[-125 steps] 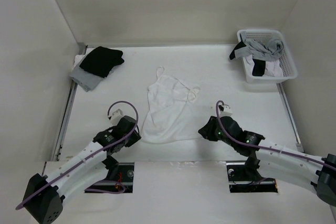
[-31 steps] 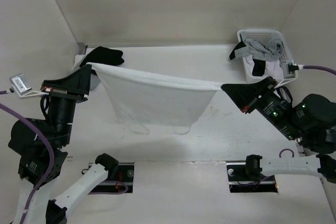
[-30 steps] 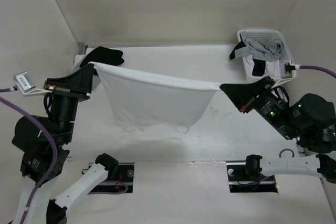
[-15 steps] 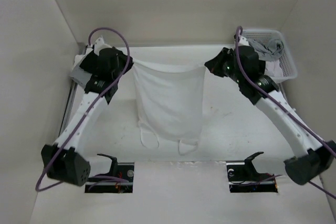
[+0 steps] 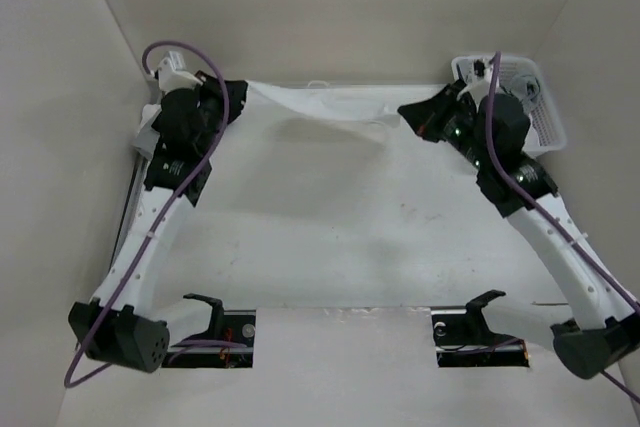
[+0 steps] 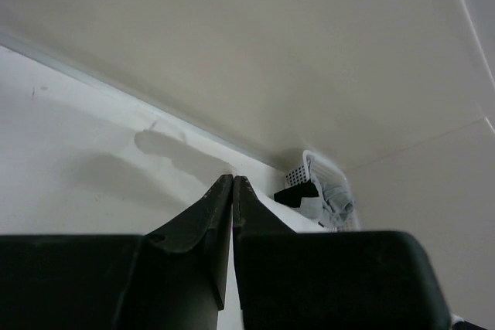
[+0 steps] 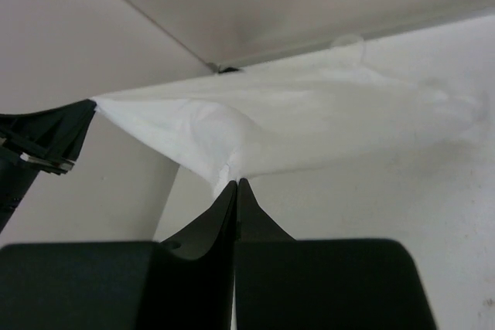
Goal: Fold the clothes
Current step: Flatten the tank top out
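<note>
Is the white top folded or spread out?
Spread out: the top is stretched between the left gripper and right gripper, each pinching an edge.

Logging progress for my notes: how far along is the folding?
Done: the white garment is gripped at both ends. In hand: left gripper and right gripper, jaws shut, hold it stretched along the table's far edge. Left: every fold.

Soft, even, fairly bright light from above. The white garment casts a faint grey shadow on the pale table and barely stands out. In wrist views, black fingers look dark, slightly blurred.
</note>
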You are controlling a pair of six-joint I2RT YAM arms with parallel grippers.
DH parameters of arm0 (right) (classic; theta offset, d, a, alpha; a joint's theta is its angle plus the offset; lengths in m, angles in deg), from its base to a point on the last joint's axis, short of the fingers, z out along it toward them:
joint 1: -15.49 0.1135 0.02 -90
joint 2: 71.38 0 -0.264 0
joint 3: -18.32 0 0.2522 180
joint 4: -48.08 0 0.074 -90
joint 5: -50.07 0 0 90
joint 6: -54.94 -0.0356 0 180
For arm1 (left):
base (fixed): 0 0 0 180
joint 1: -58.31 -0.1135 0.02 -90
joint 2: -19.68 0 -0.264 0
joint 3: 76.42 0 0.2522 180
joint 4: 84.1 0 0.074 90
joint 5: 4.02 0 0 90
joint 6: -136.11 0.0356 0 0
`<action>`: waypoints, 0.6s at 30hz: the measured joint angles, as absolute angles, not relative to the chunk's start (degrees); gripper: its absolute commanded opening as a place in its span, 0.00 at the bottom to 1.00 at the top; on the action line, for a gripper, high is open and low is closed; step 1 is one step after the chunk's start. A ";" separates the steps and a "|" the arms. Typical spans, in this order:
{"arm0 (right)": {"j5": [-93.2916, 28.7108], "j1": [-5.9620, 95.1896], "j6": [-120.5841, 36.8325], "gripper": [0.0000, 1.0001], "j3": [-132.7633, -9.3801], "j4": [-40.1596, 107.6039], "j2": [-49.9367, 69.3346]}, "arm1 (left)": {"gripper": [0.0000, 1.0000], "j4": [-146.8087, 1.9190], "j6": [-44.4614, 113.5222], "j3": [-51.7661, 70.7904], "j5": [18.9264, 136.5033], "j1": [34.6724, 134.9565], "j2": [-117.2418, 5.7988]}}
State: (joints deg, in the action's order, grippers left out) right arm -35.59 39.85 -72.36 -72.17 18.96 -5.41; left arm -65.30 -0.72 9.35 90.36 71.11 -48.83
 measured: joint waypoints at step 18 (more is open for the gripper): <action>-46.13 69.64 -92.91 0.00 -7.67 24.65 -32.60 | 0.02 -56.45 -3.06 -46.49 87.65 70.70 -14.10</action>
